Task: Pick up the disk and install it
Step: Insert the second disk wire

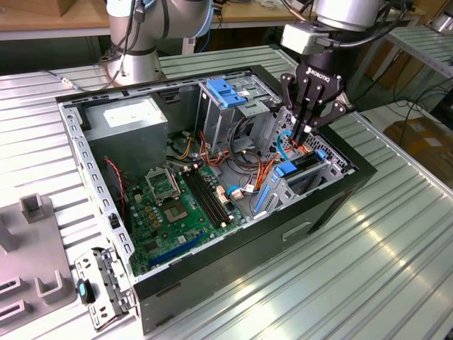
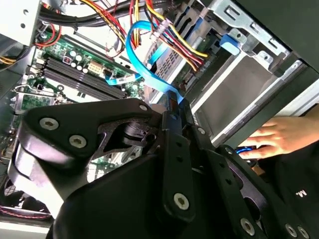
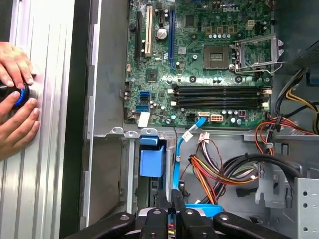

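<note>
Hanging over the front corner of the one open computer case (image 1: 333,212), the single claw (image 1: 306,132) reaches down into the drive cage (image 1: 311,173). Its fingers are drawn together, with hardly any gap in the first wrist view. One flat blue cable (image 3: 175,164) runs from the green board (image 3: 199,59) straight to the fingertips (image 3: 178,211); I cannot tell whether they pinch it or merely press against it.

The disk appears to sit already inside the cage, just below the claw. In the second wrist view it looks like one flat grey face (image 2: 229,97) with a blue tab (image 2: 230,42) at its end, though it is partly hidden by the cage's metal. In the exterior view two blue tabs show on the cage, one (image 1: 286,168) nearer the board and one (image 1: 320,153) nearer the case's outer wall.

Elsewhere in the case there are one grey power box (image 1: 134,122) with a white sticker, one blue latch (image 1: 226,92) on top of the taller metal cage, four long black memory slots (image 3: 219,95) and one open processor socket (image 3: 253,54).

Two hands of a person, one (image 3: 14,64) and the other (image 3: 17,127), rest on the ribbed metal table (image 3: 50,149) beside the case, around one blue-ringed knob (image 3: 21,94).
</note>
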`<state>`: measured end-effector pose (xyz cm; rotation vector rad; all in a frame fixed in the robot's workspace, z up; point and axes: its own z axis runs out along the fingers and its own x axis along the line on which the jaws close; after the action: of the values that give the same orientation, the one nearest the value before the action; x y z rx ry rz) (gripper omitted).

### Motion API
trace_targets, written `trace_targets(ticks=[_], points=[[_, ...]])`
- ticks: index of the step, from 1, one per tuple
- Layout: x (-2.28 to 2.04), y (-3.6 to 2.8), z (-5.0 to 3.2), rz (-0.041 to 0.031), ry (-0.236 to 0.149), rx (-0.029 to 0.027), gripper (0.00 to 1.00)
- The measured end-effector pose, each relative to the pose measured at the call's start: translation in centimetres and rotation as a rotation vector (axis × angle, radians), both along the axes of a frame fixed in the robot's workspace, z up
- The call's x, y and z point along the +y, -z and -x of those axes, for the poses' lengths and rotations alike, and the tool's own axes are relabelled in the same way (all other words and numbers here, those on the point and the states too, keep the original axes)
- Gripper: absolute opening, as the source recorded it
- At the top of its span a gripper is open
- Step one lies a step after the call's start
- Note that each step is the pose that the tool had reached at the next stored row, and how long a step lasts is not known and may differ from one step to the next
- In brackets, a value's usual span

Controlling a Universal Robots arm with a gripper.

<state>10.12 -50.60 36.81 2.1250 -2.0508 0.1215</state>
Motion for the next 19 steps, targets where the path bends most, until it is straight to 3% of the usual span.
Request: trace_targets(ticks=[2, 4, 5, 7, 10, 11, 12, 13, 16, 17, 18, 19], points=[[-0.80, 0.13, 0.03, -0.0099, 0.000, -0.0025, 0.16], [-1.85, 0.31, 0.13, -0.0278, 0.000, -0.0051, 0.16], [-2.23, 0.37, 0.21, -0.0348, 0.000, -0.0124, 0.16], [-2.44, 0.42, 0.32, -0.0426, 0.000, -0.0197, 0.16], [-2.74, 0.47, 0.66, -0.0533, -0.001, -0.0416, 0.16], [-2.83, 0.55, 0.90, -0.0573, -0.001, -0.0542, 0.16], [-2.88, 0.63, 1.08, -0.0603, -0.001, -0.0626, 0.16], [-2.89, 0.66, 1.13, -0.0626, -0.001, -0.0653, 0.16], [-2.90, 0.79, 1.17, -0.0815, -0.001, -0.0702, 0.16], [-2.90, 0.83, 1.19, -0.0920, 0.000, -0.0709, 0.16], [-2.90, 0.85, 1.23, -0.1135, 0.001, -0.0718, 0.16], [-2.90, 0.87, 1.24, -0.1210, 0.001, -0.0723, 0.16]])
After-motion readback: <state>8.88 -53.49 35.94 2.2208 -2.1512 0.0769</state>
